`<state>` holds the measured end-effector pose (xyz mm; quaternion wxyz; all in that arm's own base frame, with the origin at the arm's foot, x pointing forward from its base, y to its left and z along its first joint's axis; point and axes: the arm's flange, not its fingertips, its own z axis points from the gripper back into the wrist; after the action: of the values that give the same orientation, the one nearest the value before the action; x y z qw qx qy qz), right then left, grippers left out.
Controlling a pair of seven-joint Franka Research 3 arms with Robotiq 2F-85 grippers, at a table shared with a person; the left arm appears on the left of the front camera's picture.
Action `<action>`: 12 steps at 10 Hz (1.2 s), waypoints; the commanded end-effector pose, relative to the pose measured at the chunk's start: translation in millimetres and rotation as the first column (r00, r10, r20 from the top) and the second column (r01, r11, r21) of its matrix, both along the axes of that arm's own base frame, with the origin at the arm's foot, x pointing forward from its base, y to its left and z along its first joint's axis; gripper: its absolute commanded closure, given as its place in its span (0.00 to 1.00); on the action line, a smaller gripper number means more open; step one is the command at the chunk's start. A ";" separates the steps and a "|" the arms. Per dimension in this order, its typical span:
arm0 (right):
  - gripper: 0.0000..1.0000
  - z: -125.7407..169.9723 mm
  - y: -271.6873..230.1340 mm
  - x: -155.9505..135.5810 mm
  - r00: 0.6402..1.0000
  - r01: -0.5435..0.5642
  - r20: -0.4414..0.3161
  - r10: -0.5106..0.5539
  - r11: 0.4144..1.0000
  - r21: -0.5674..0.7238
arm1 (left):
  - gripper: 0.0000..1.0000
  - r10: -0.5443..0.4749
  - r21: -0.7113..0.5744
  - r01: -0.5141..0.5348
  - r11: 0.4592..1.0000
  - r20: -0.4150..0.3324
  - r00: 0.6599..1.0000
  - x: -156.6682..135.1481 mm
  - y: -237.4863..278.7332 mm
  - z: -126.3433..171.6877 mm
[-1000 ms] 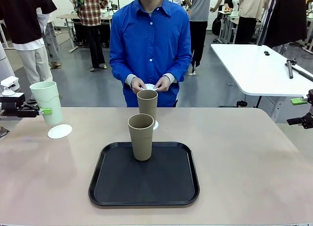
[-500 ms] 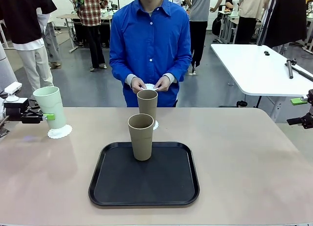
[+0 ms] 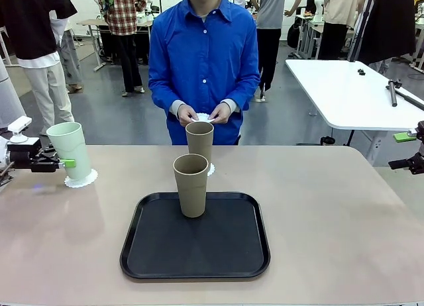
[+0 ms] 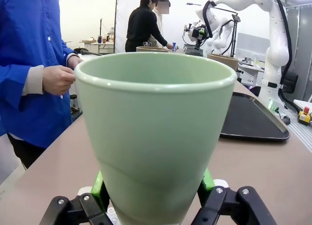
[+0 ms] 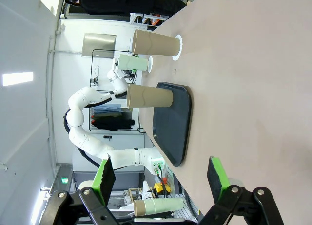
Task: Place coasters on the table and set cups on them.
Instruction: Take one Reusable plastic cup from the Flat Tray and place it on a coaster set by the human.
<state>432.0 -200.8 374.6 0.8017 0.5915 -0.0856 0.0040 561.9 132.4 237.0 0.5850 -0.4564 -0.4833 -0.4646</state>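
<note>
Mint cup at its coaster, my left jaws clamped on it.

My left jaws pinch the mint cup low on its body, with the green pads pressed to either side. It stands upright at the left end of the surface with its base at a white coaster, though I can't tell whether its full weight is down. My right jaws are spread wide with nothing between them, hanging by the surface's right edge. One tan cup stands on the black tray in the middle. The other tan cup stands just beyond the tray on a second coaster. Across the surface, the person holds a third coaster in both hands.
</note>
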 end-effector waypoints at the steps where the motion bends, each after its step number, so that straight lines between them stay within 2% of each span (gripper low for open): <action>1: 0.00 -0.4 0.2 0.7 1.000 0.004 0.000 -0.004 1.000 -0.006 | 0.15 -0.025 -0.005 0.025 1.000 0.009 1.000 2.3 6.4 -0.1; 12: 0.00 -0.4 0.2 0.7 1.000 0.004 0.000 -0.004 1.000 -0.006 | 0.15 -0.072 -0.013 0.072 0.997 0.035 0.997 5.7 8.9 -14.3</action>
<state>432.0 -200.8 374.6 0.8017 0.5915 -0.0856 0.0040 565.2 136.2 222.1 0.5746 -0.4686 -0.4754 -0.4736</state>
